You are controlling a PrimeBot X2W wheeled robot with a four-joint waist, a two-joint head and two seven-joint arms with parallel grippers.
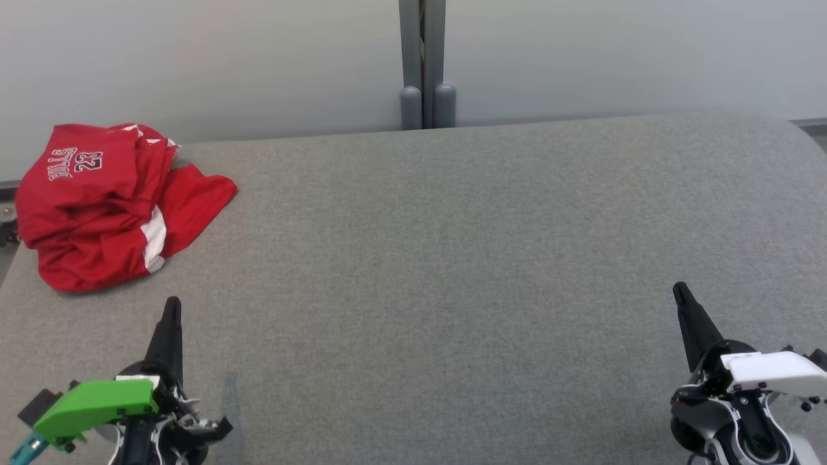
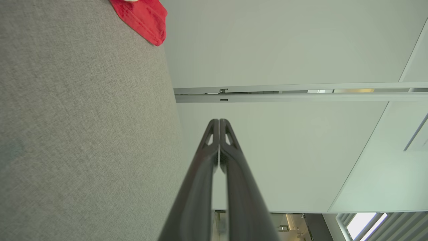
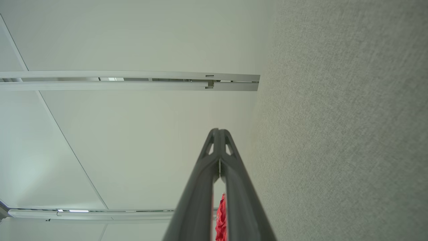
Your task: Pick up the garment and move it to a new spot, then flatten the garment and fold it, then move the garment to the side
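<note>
Pointing across the grey bench (image 1: 452,258) from its near left corner, our left hand (image 1: 172,302) has both dark fingers pressed together with nothing between them. Our right hand (image 1: 678,289), at the bench's near right corner, is closed and empty the same way. The red garment (image 1: 103,206) with white trim lies crumpled at the bench's far left corner, well apart from both hands.
</note>
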